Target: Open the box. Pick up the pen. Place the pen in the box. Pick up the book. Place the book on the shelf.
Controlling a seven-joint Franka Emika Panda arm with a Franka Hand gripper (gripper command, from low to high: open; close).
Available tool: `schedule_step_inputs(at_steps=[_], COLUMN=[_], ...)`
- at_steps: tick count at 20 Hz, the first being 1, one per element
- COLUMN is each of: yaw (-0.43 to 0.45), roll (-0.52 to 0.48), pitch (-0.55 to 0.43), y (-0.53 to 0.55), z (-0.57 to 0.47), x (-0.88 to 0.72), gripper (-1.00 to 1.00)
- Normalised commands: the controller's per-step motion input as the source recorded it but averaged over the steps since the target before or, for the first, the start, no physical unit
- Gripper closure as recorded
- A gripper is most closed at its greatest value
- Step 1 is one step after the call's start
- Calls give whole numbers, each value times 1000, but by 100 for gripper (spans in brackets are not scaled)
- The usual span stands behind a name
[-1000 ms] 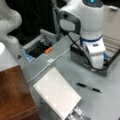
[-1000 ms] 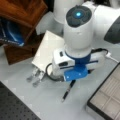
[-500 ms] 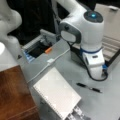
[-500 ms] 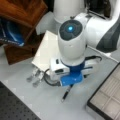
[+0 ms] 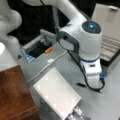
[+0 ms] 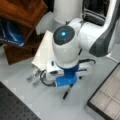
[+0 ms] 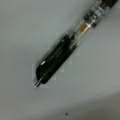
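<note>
Pen (image 7: 66, 48) lies flat on table (image 7: 22, 30), filling wrist view. Arm bent over, wrist pointing straight down, gripper (image 6: 65, 81) just above pen (image 6: 67, 93); finger state can't tell. Book (image 5: 56, 93) beside shelf (image 5: 15, 95). Box (image 5: 108, 37) open, farther back.

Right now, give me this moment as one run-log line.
box: open | pen: flat on table, under wrist | gripper: low over pen, fingertips unseen | book: on table, not on shelf

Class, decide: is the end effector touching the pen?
Cannot tell. The wrist view shows the pen alone on the table; in a front view the arm hides the end effector above the pen.
</note>
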Motion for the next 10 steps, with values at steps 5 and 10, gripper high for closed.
schedule_step_inputs(at_steps=[5, 10], yaw=[116, 163], roll=[-121, -146], pitch=[-85, -167], y=[-62, -44], z=[-206, -146], x=[111, 99], gripper=[-100, -100])
